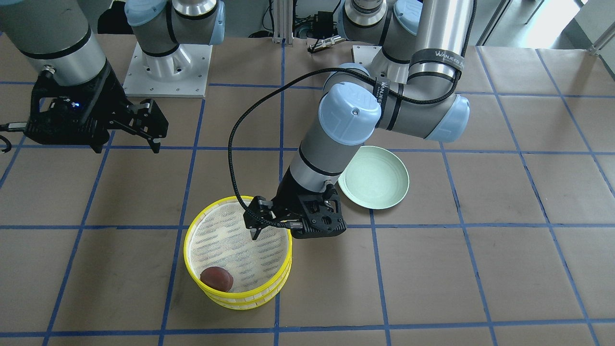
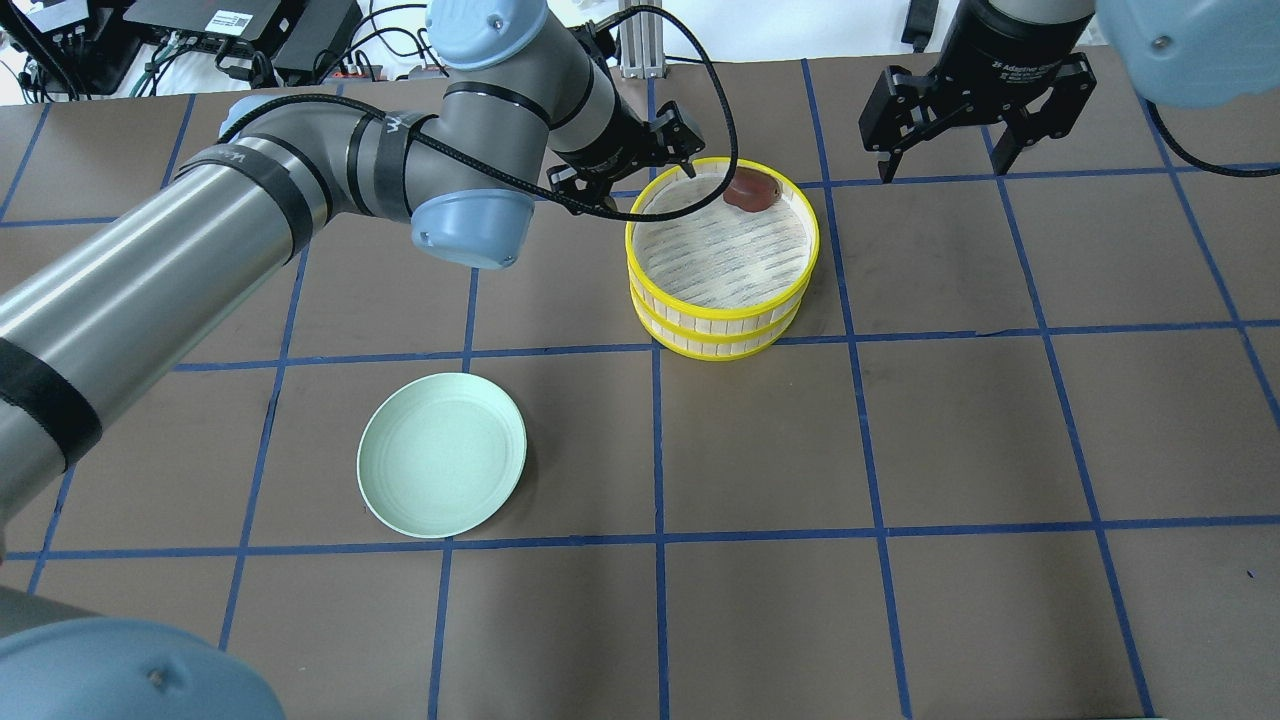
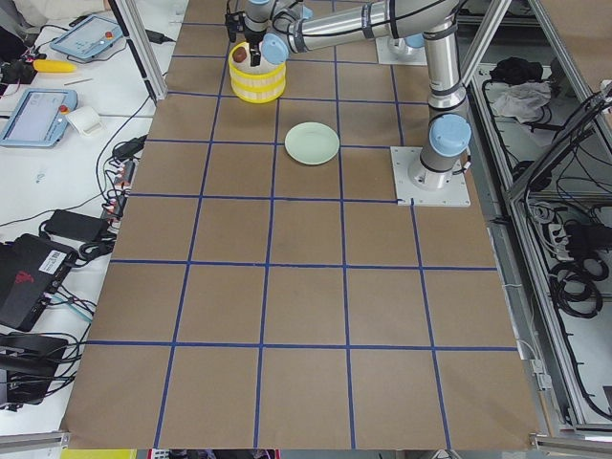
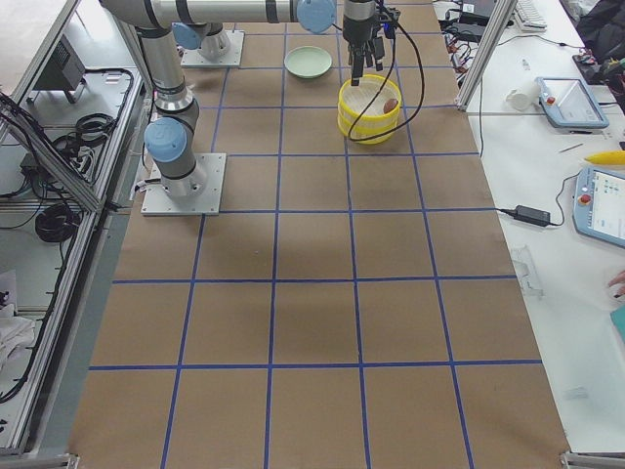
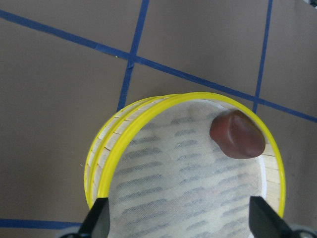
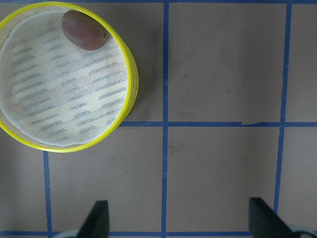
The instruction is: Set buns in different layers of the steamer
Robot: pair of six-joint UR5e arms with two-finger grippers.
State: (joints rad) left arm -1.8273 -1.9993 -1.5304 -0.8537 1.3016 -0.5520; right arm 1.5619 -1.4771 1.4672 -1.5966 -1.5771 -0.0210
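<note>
Two yellow-rimmed steamer layers point(image 2: 720, 322) stand stacked on the table. The dark reddish-brown bun point(image 2: 750, 188) lies on the mesh of the top layer point(image 1: 240, 245), against its rim; it also shows in the front view point(image 1: 216, 278) and in the left wrist view point(image 5: 237, 135). The cream-white bun is not in view. My left gripper point(image 2: 625, 178) is open and empty, hovering over the stack's edge on the plate side, one fingertip point(image 1: 254, 235) above the mesh. My right gripper point(image 2: 945, 165) is open and empty, held above the table beside the stack.
An empty pale green plate point(image 2: 442, 468) lies on the brown paper on my left, nearer my base than the steamer. My left arm's black cable point(image 1: 230, 144) loops over the table beside the stack.
</note>
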